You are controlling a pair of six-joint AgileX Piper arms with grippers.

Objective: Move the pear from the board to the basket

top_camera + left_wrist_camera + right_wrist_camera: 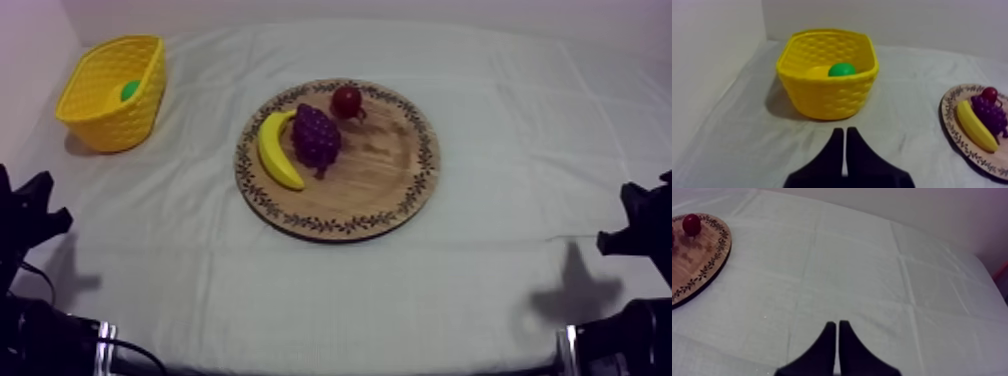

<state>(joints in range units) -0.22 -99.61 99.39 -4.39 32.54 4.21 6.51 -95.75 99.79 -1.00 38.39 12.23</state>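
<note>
The green pear (129, 90) lies inside the yellow basket (112, 92) at the far left of the table; in the left wrist view the pear (841, 69) lies near the basket's (827, 95) front wall. The round wooden board (385, 165) holds a banana (277, 152), a bunch of grapes (316, 137) and a small red fruit (347, 101). My left gripper (40, 205) sits low at the left edge, shut on nothing (845, 137), a short way in front of the basket. My right gripper (625, 215) sits low at the right edge, shut as a narrow wedge (837, 330) over bare cloth.
The board (952, 125) with banana (975, 125), grapes (992, 114) and red fruit (989, 93) lies to the right of the basket. Beside the right gripper's view, the board's rim (702, 273) carries the red fruit (691, 224). A wall stands close behind the table.
</note>
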